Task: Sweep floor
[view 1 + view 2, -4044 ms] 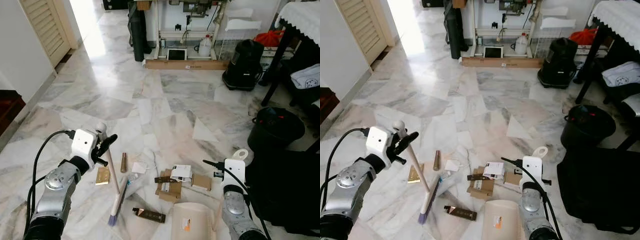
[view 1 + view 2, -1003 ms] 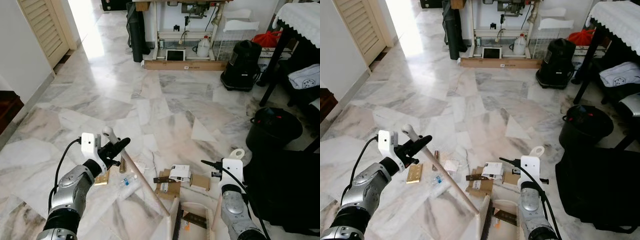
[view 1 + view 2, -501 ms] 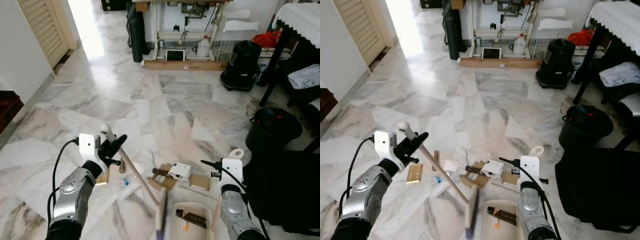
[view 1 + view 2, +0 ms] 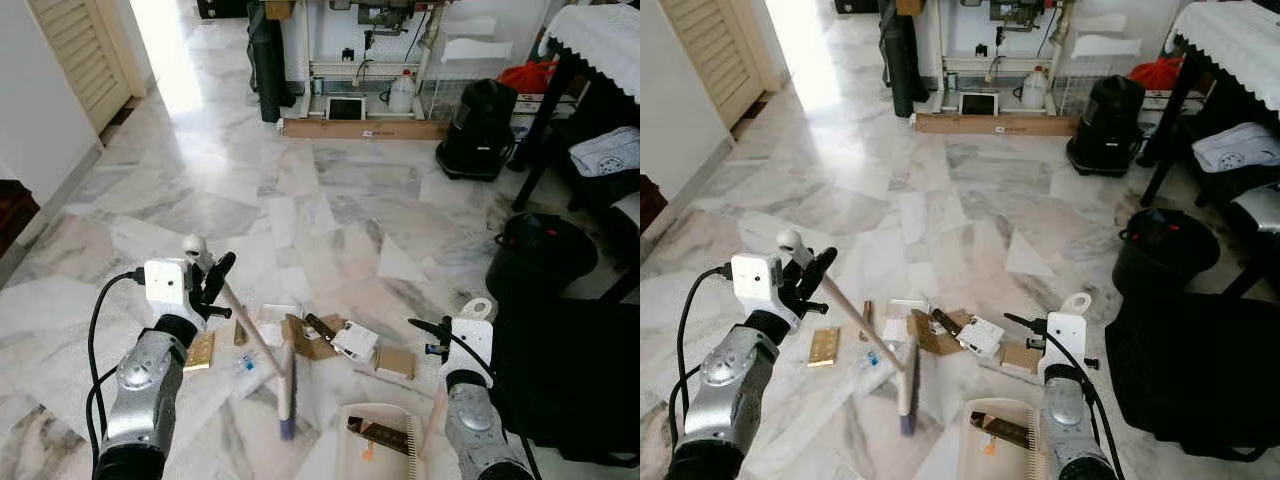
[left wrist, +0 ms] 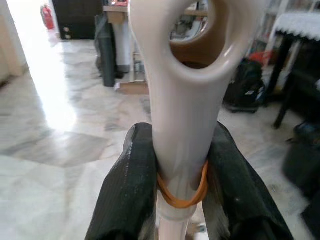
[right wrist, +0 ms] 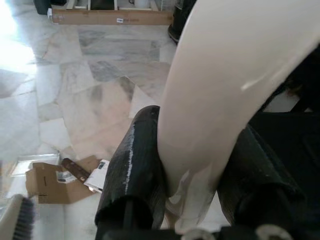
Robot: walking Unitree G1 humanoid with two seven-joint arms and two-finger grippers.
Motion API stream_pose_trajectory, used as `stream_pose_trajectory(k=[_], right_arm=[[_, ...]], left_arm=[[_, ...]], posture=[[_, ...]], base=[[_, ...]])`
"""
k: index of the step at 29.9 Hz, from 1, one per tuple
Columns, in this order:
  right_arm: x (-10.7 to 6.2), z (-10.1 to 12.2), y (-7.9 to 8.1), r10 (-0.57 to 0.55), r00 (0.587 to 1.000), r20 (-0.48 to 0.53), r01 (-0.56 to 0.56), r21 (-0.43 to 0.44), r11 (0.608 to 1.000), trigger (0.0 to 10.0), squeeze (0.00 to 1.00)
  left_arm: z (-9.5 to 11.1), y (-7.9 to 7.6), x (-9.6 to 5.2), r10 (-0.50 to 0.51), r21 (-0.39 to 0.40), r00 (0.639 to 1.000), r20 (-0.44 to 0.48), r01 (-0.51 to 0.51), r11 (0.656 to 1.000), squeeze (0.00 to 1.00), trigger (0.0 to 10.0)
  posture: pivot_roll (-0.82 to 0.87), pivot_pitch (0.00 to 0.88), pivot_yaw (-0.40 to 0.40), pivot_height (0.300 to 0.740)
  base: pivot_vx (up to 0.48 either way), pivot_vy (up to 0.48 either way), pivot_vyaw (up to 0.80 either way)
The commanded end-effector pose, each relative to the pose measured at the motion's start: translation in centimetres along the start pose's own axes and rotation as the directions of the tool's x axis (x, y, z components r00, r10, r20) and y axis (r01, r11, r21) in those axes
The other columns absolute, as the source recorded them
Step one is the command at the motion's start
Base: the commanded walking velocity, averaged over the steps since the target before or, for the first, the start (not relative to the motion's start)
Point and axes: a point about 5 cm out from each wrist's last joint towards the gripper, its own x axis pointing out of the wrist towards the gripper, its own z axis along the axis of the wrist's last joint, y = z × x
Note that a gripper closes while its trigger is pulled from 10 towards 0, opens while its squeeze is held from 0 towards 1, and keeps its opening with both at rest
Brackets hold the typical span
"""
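The left gripper (image 4: 213, 283), at lower left, is closed on the broom handle (image 5: 181, 150). The right gripper (image 6: 192, 165) clamps the dustpan handle (image 6: 235, 90). The brush head (image 4: 287, 385) stands left of the dustpan (image 4: 375, 440); push the cardboard scraps (image 4: 310, 335) gently toward it, keeping the pan flat.

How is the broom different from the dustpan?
The broom is long and thin, slanting down to the floor; the dustpan is wide and scoop-shaped. The left gripper holds the broom, the right gripper the dustpan. The dustpan holds a brown wrapper; the broom holds nothing. Both are cream-coloured.
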Motion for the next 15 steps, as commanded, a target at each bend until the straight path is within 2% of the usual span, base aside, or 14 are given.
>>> stream_pose_trajectory(k=[1,9,15], right_arm=[[-0.9,-1.6,0.2,0.021,0.997,-0.077,-0.019,0.03,0.999,10.0,0.0],[-0.8,-0.8,0.3,0.046,0.999,-0.014,-0.045,0.102,0.994,10.0,0.0],[-0.7,-0.3,-0.2,0.044,0.999,0.02,-0.046,0.106,0.993,10.0,0.0]], left_arm=[[0.3,0.3,-0.1,0.018,0.083,1.0,0.023,-0.02,0.996,0.0,10.0],[-0.5,0.1,-0.9,0.053,0.098,0.999,0.012,-0.054,0.994,0.0,10.0],[-0.5,-0.3,-0.8,0.038,0.104,0.999,0.023,-0.04,0.994,0.0,10.0]], posture=[[0.05,0.047,0.035,0.74],[0.05,0.026,0.035,0.74],[0.04,0.008,0.037,0.74]], base=[[0.0,0.0,0.0],[0.0,0.0,0.0],[0.0,0.0,0.0]])
